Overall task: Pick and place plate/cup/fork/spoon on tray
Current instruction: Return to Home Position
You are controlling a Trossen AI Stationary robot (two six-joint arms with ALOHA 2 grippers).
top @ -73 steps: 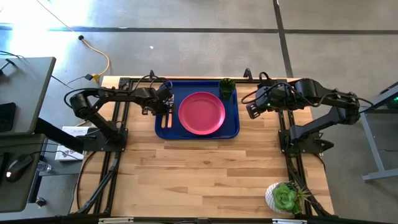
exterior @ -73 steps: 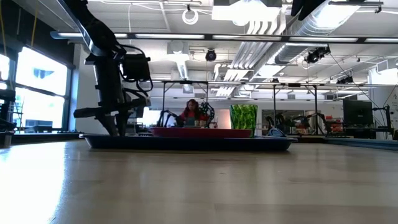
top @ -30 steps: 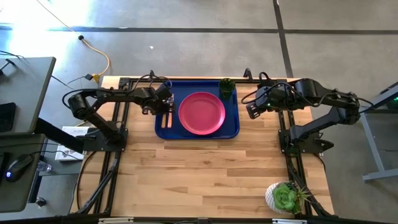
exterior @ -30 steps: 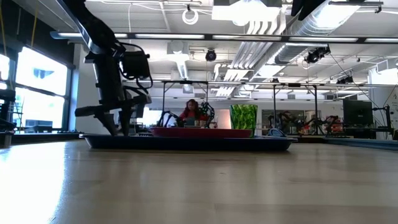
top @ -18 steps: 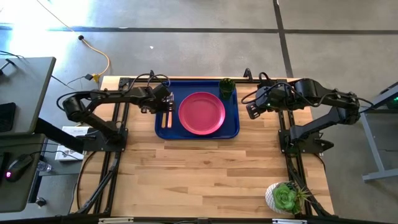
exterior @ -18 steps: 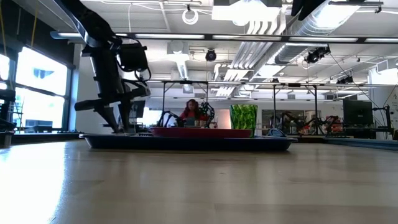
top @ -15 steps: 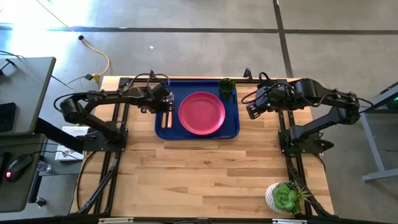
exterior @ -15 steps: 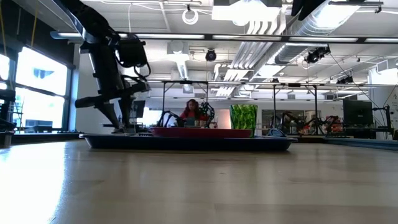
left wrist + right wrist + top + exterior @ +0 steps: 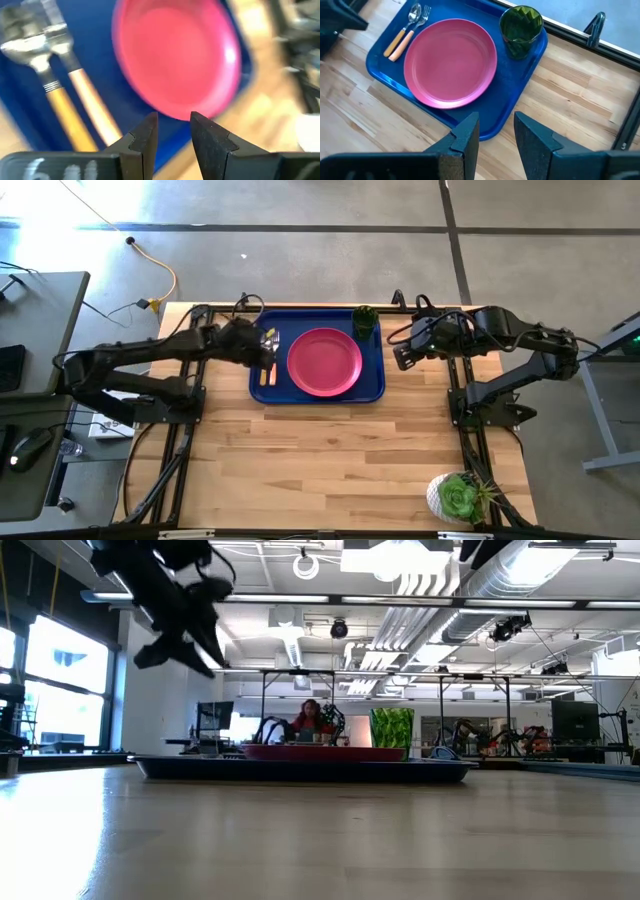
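The dark blue tray lies at the table's far middle. The pink-red plate lies flat in its centre. The green cup stands upright in its far right corner. The spoon and fork lie side by side on the tray's left part, heads toward the far edge. My left gripper hangs high above the tray's left edge, open by a narrow gap and empty. My right gripper hovers just right of the tray, open by a narrow gap and empty.
A white pot with a green succulent stands at the table's near right corner. Bare wooden tabletop stretches from the tray to the near edge. In the low view a person sits far behind the table.
My left gripper has risen from just above the tray's left part to well above it, tipping as it went up. The fork and spoon stay lying on the tray. My right arm has kept still.
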